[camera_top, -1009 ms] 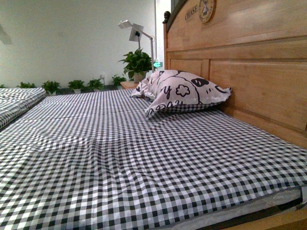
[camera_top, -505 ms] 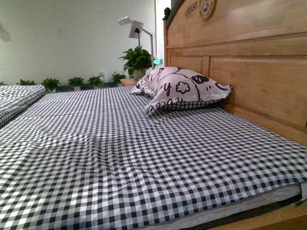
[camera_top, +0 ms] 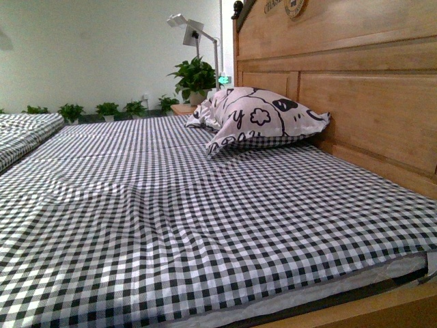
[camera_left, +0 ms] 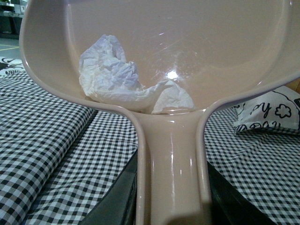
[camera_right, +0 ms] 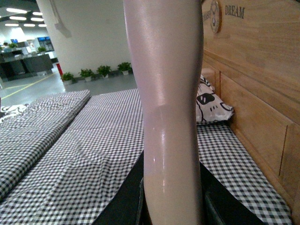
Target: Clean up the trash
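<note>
In the left wrist view my left gripper [camera_left: 171,206] is shut on the handle of the pale pinkish-beige dustpan [camera_left: 225,61]. The trash [camera_left: 117,75], a crumpled white wad of tissue, lies inside the pan near the handle end. The pan is held above the checked bed sheet [camera_left: 42,154]. In the right wrist view my right gripper [camera_right: 171,206] is shut on the pale handle of the brush [camera_right: 166,93], which stands up through the frame; its bristles are out of view. Neither arm shows in the front view.
A bed with a black-and-white checked sheet [camera_top: 191,219] fills the front view. A printed pillow [camera_top: 263,119] lies against the wooden headboard [camera_top: 355,89] at the right. A second bed [camera_top: 24,133] lies at the left. Potted plants [camera_top: 194,78] and a lamp stand behind.
The front view has shifted: the bed, pillow and headboard sit slightly higher in the frame than a second ago. Nothing on the bed has moved.
</note>
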You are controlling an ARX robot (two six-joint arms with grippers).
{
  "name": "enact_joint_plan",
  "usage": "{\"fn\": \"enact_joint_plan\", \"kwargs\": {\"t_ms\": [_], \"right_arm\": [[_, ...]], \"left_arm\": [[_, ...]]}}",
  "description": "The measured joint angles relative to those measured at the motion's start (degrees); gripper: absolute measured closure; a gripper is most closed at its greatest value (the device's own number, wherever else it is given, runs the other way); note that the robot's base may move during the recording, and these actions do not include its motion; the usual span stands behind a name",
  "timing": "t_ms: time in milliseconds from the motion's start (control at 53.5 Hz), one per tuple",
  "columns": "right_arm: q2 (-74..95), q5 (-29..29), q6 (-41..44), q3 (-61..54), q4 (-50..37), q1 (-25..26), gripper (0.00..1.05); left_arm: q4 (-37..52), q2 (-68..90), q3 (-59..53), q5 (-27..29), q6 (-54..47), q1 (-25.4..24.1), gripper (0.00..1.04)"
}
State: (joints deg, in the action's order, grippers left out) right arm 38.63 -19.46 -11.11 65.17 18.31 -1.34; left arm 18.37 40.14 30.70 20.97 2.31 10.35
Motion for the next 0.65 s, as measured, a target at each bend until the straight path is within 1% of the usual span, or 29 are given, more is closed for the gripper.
{"fn": "enact_joint_plan", "kwargs": {"t_ms": [654], "right_arm": [[0.00, -0.02, 0.00, 0.00, 0.00, 0.00, 0.85]], "left_arm": [[0.00, 0.00, 0.00, 0.00, 0.00, 0.00, 0.79]]}}
